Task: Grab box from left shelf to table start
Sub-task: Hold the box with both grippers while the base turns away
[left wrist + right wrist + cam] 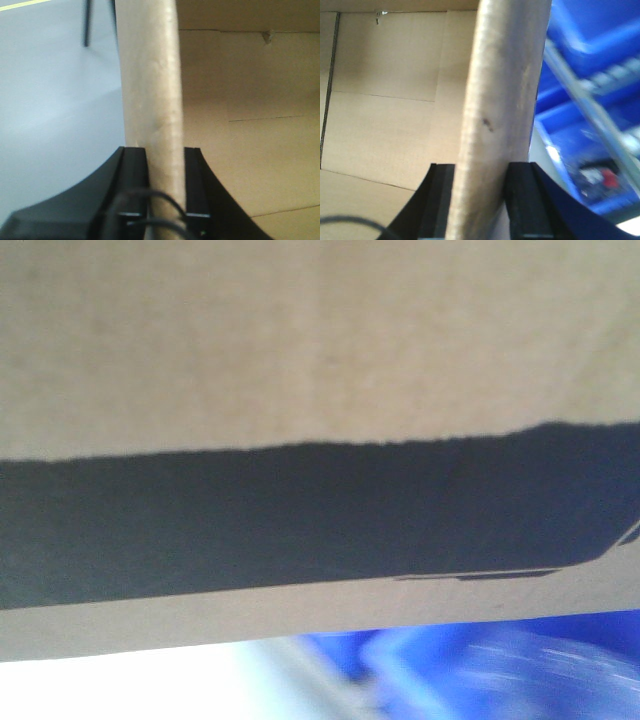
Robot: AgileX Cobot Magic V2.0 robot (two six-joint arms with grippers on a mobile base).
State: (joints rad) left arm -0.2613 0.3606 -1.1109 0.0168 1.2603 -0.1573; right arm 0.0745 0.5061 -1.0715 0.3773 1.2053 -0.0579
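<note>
The brown cardboard box (300,340) fills the front view, its black printed panel (300,510) slanting across the middle. In the left wrist view my left gripper (164,150) is shut on an upright wall of the box (150,75), one black finger (134,170) outside and one inside. My right gripper (481,167) is likewise shut on the opposite wall of the box (505,75). The box's bare inside (385,100) shows beyond both walls. A pale white surface (110,685), probably the table, shows under the box. A silvery shelf rail (592,112) slants past on the right.
Blue plastic bins (600,45) sit close outside the box's right wall and below it in the front view (500,665). Left of the box lies a pale bluish surface (50,110) with thin dark legs (87,22) and a yellow line at its far end.
</note>
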